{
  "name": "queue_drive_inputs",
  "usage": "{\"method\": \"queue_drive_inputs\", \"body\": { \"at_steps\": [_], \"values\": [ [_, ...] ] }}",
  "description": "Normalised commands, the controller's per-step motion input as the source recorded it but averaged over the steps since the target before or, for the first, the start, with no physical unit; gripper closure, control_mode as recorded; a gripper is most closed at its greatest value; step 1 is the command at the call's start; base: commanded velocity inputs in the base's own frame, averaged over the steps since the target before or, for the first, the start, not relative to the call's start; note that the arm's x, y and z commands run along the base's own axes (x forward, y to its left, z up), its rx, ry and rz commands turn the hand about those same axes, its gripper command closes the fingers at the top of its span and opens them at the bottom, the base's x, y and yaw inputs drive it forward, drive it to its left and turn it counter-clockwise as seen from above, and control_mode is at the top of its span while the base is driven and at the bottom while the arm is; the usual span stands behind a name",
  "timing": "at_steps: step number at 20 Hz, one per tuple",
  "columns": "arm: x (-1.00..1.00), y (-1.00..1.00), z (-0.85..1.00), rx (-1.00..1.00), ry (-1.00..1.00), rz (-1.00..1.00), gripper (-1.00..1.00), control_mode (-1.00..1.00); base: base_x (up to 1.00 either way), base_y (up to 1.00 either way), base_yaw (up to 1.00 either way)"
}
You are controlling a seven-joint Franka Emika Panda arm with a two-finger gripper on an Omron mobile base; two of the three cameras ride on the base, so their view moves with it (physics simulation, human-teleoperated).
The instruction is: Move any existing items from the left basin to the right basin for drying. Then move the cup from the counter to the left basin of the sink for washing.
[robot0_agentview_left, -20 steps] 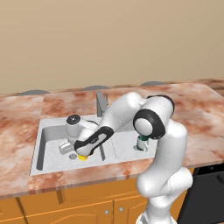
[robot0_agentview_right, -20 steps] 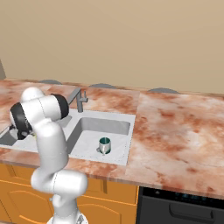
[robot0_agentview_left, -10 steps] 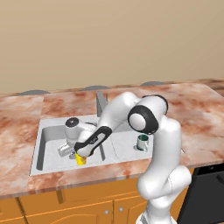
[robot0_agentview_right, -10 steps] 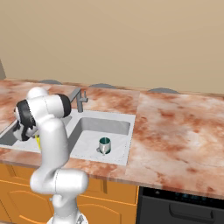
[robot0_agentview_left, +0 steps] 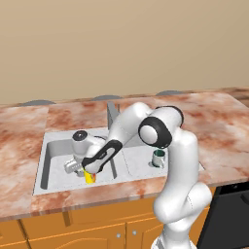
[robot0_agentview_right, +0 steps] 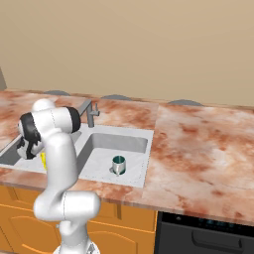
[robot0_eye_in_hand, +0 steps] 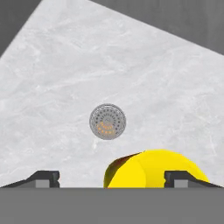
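My gripper (robot0_agentview_left: 87, 171) is down in the left basin (robot0_agentview_left: 54, 156) of the sink, near its front wall. The yellow cup (robot0_agentview_left: 90, 178) with its red mark sits just under the hand. In the hand view the gripper (robot0_eye_in_hand: 111, 179) is open. The cup (robot0_eye_in_hand: 154, 170) lies partly between the fingertips and reaches out past the right one, with a gap to the left one. The basin's round drain (robot0_eye_in_hand: 107, 121) shows beyond it. The silvery mug (robot0_agentview_left: 158, 157) with the teal inside stands upright in the right basin (robot0_agentview_left: 138, 165). From the other side I see the mug (robot0_agentview_right: 118, 164) and a sliver of the cup (robot0_agentview_right: 43, 161).
The grey faucet (robot0_agentview_left: 112, 113) stands behind the divider, close to my forearm. Marbled counter (robot0_agentview_left: 214, 126) spreads to the right and left of the sink. Orange cabinets (robot0_agentview_left: 97, 233) run below, and a dark appliance front (robot0_agentview_right: 208, 233) sits at the lower right.
The hand with the yellow cup has sunk slightly lower in the left basin. My elbow has swung a little to the left. The mug has not moved.
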Motion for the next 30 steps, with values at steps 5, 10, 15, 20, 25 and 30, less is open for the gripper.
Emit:
{"method": "queue_drive_inputs", "body": {
  "at_steps": [5, 10, 15, 20, 25, 30],
  "values": [
    [0.00, 0.00, 0.33, -0.01, -0.06, -0.01, -1.00, -1.00, 0.00, 0.00, 0.00],
    [0.00, 0.00, 0.46, -0.03, -0.02, -0.01, -1.00, -1.00, 0.00, 0.00, 0.00],
    [-0.07, 0.00, 0.55, -0.01, 0.00, -0.02, -1.00, -1.00, 0.00, 0.00, 0.00],
    [-0.17, 0.00, 0.61, 0.00, 0.00, -0.03, -1.00, -1.00, 0.00, 0.00, 0.00],
    [-0.26, 0.00, 0.59, 0.00, 0.00, -0.03, -1.00, -1.00, 0.00, 0.00, 0.00],
    [-0.48, 0.00, 0.50, -0.01, 0.00, -0.03, -1.00, -1.00, 0.00, 0.00, 0.00]
  ]
}}
